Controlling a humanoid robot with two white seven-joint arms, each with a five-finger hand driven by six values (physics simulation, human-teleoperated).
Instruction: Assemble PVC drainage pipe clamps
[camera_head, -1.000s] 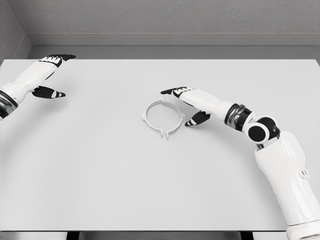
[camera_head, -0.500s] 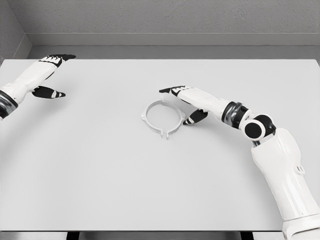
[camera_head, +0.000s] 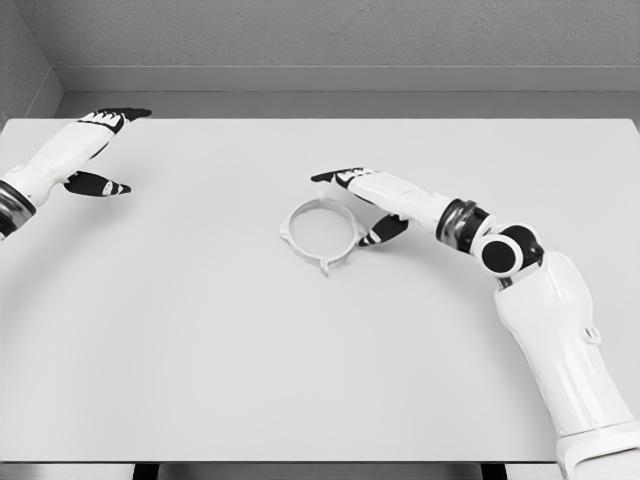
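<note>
White clamp ring lies flat, tab pointing toward the table's near edge.

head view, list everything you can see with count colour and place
white ring-shaped plastic pipe clamp: one, white, lying flat near the middle of the table, small tabs sticking out from its rim
flat white table: one, white, fills most of the view
grey wall: one, grey, behind the table's far edge
left hand: one, white with black fingertips, at the table's far left, fingers spread, holding nothing
right hand: one, white with black fingertips, at the clamp's right side, fingers over its far rim and thumb by its right edge, open; whether it touches the clamp cannot be told
</note>
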